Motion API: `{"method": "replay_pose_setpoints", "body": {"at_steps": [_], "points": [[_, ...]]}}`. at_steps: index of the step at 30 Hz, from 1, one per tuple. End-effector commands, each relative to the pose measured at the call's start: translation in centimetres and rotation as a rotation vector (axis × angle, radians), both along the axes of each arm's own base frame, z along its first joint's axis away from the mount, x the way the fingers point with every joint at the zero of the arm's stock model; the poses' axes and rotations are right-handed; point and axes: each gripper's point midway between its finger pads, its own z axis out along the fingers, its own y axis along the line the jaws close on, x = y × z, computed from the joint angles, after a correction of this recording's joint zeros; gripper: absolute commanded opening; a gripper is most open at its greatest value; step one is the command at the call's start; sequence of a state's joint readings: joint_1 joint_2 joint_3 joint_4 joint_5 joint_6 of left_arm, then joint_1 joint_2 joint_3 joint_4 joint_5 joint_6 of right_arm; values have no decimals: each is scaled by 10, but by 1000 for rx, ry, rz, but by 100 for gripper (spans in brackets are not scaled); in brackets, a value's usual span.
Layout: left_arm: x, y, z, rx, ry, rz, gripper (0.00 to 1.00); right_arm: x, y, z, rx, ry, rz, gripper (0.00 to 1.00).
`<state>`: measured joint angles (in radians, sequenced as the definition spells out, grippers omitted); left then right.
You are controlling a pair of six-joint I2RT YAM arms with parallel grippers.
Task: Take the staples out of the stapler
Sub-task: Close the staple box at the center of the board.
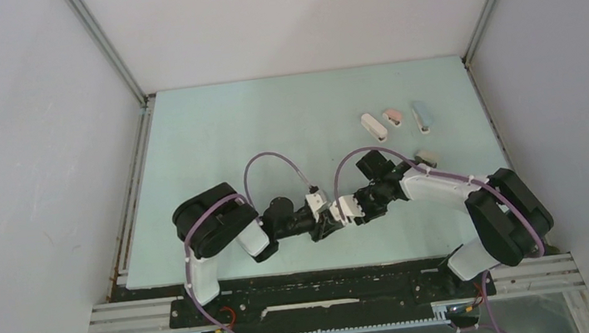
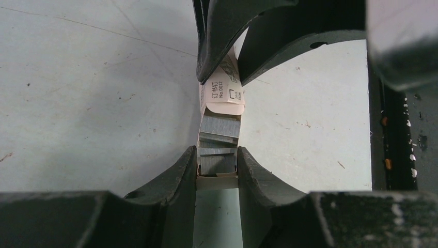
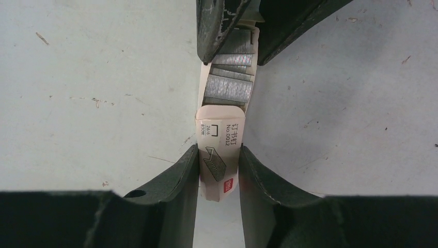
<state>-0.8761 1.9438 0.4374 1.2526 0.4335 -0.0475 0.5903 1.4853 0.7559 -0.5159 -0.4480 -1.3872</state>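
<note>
Both grippers meet near the table's front middle, holding one small cardboard staple box between them. My left gripper (image 2: pixel 217 168) is shut on the box's inner tray (image 2: pixel 217 182), which carries grey strips of staples (image 2: pixel 219 129). My right gripper (image 3: pixel 218 170) is shut on the printed outer sleeve (image 3: pixel 221 150), which has slid partly off so the staples (image 3: pixel 230 85) lie exposed. From above, the box (image 1: pixel 343 211) bridges the two grippers. Three small staplers, white (image 1: pixel 374 126), pink (image 1: pixel 393 117) and blue (image 1: pixel 422 116), lie at the back right, untouched.
A grey stapler (image 1: pixel 427 157) lies nearer the right arm's elbow. White enclosure walls stand on three sides of the pale green mat (image 1: pixel 270 127). A black rail (image 1: pixel 331 292) runs along the near edge, behind the arm bases.
</note>
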Motion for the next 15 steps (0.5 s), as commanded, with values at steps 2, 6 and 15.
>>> {"method": "replay_pose_setpoints", "body": {"at_steps": [2, 6, 15], "points": [[18, 0, 22, -88, -45, 90, 30, -16, 9, -3, 8, 67, 25, 40], [19, 1, 26, -96, -45, 104, 30, -15, 10, -2, 8, 71, 19, 40], [12, -6, 15, -75, -36, 105, 30, -12, 15, 1, 17, 88, -27, 39]]}}
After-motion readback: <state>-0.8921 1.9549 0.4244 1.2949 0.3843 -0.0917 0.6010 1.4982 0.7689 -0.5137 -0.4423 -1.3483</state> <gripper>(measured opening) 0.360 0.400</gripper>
